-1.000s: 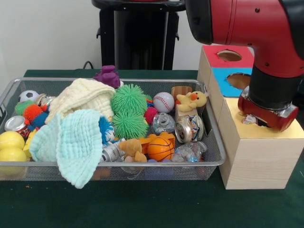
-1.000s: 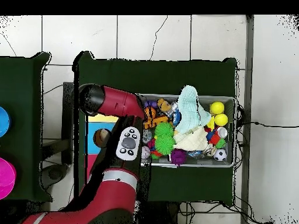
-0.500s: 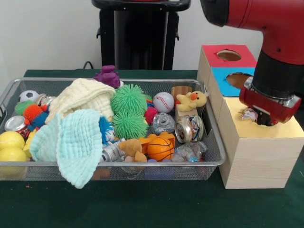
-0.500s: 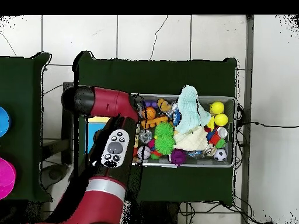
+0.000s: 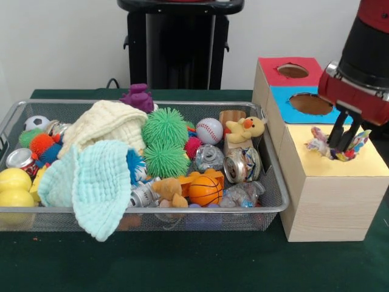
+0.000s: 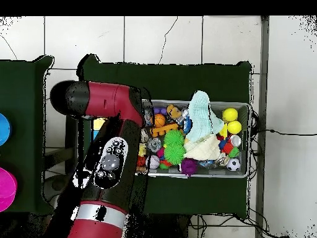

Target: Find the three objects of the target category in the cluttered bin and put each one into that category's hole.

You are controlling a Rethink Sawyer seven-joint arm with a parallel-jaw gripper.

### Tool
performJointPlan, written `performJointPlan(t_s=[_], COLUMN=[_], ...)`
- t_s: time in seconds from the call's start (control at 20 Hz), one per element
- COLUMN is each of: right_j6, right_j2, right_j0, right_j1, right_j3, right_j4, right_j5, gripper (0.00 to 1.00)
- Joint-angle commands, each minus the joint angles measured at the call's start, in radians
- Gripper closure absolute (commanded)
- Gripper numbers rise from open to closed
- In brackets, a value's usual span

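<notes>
Gripper [image 5: 344,141] fingers, dark and slightly parted, reach down over the yellow section of a wooden box [image 5: 331,201] standing just right of the wire bin [image 5: 267,204] in the front view. A crumpled, multicoloured wrapper-like object [image 5: 320,144] sits at the yellow hole, its frayed ends sticking up on either side of the fingers; whether the fingers actually pinch it cannot be told from this angle. Behind the yellow top lie a blue section with its hole [image 5: 310,104] and a red section with another hole [image 5: 293,71].

The bin is packed: a pale blue cloth [image 5: 91,182] drapes over its near rim, a cream cloth [image 5: 106,125] lies behind it, two green spiky balls [image 5: 164,143] fill the middle, and a baseball [image 5: 209,130], a small basketball [image 5: 205,190], a yellow plush duck [image 5: 245,129], crushed cans [image 5: 242,165], two yellow balls [image 5: 14,188] and a purple toy [image 5: 138,97] crowd around them.

From overhead, the red arm [image 6: 108,161] covers the box beside the bin.
</notes>
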Motion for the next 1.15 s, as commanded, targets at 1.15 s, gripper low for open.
performJointPlan(t_s=[1.15], right_j6=[0.175], right_j2=[-0.143], right_j0=[-0.035], right_j1=[-0.053], right_j3=[-0.067], right_j4=[-0.058], right_j5=[0.019], gripper=[1.0])
